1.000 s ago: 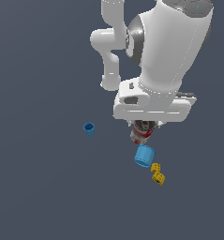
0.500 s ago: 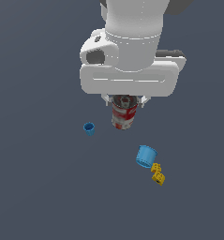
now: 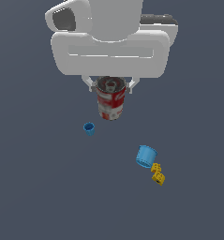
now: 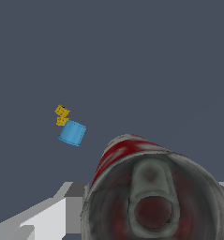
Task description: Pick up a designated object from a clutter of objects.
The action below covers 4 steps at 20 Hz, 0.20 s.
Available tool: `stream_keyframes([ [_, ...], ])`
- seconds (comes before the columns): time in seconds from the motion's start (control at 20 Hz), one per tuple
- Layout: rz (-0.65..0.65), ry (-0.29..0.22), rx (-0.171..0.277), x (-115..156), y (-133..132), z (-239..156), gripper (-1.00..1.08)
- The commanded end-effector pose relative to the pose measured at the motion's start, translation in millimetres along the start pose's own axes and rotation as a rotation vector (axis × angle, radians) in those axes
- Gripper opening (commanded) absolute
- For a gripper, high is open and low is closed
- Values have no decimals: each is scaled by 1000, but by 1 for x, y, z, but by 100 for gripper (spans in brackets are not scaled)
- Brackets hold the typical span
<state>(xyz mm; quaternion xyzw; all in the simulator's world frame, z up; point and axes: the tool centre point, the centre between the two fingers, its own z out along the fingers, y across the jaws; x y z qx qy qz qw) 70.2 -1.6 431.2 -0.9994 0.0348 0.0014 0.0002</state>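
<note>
The red-and-white can [image 3: 110, 102] hangs under the white robot hand, held between the fingers of my gripper [image 3: 111, 86], well above the grey floor. In the wrist view the can [image 4: 151, 192] fills the near part of the picture, its dark metal end facing the camera. The light-blue cup [image 3: 145, 156] lies on its side on the floor, toward the exterior view's right, with the yellow perforated blocks [image 3: 157, 174] touching it. The tiny darker blue cup [image 3: 89, 128] stands alone below the can in the exterior view.
The light-blue cup [image 4: 72, 132] and yellow blocks [image 4: 62, 115] also show in the wrist view, far below the can. The floor is a plain dark grey surface with no edge in view.
The arm has risen toward the camera with the can held in the gripper, away from the light-blue cup and blocks. The cups and blocks have stayed in place.
</note>
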Motion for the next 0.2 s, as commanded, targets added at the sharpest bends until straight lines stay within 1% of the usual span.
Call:
stream_keyframes([
  [0.0, -1, 3, 0, 1, 3, -7, -100],
  [0.15, -1, 3, 0, 1, 5, -9, -100],
])
